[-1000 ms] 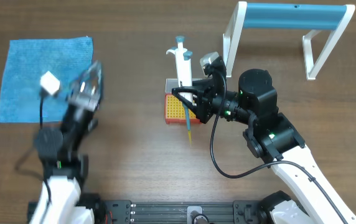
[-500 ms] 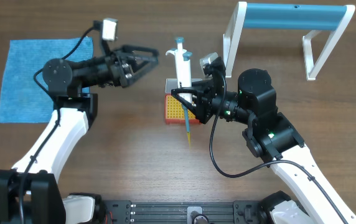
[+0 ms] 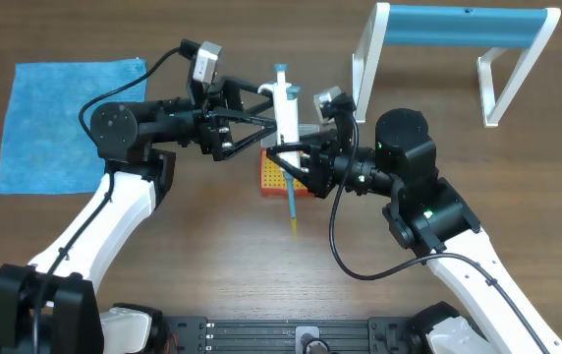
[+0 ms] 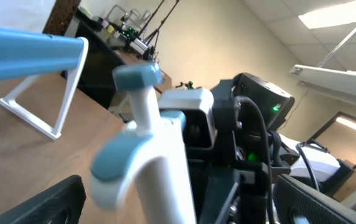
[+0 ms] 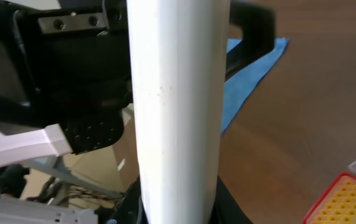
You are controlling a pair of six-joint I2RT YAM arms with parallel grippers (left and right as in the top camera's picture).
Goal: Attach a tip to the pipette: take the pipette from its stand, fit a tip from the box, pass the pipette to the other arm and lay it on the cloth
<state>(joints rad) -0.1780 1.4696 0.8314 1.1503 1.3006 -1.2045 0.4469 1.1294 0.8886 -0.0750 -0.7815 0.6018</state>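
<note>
A white pipette [image 3: 285,106] with a blue plunger top stands nearly upright above the tip box, a tip [image 3: 293,208] fitted at its lower end. My right gripper [image 3: 297,162] is shut on the pipette's lower body [image 5: 175,106]. My left gripper [image 3: 265,114] reaches in from the left, open, one finger on each side of the pipette's upper body [image 4: 156,162]; I cannot tell if they touch it. The blue cloth [image 3: 65,118] lies flat at the far left. The orange tip box [image 3: 273,177] sits beneath the pipette.
The white and blue pipette stand [image 3: 458,39] is at the back right, seen also as the stand [image 4: 28,56] behind the pipette. The right arm [image 4: 252,124] sits to the right of the pipette. Bare wooden table [image 3: 212,265] lies in front.
The left arm swung from beside the cloth across to the pipette, bringing its open fingers either side of the upper body. The right arm held the pipette nearly still.
</note>
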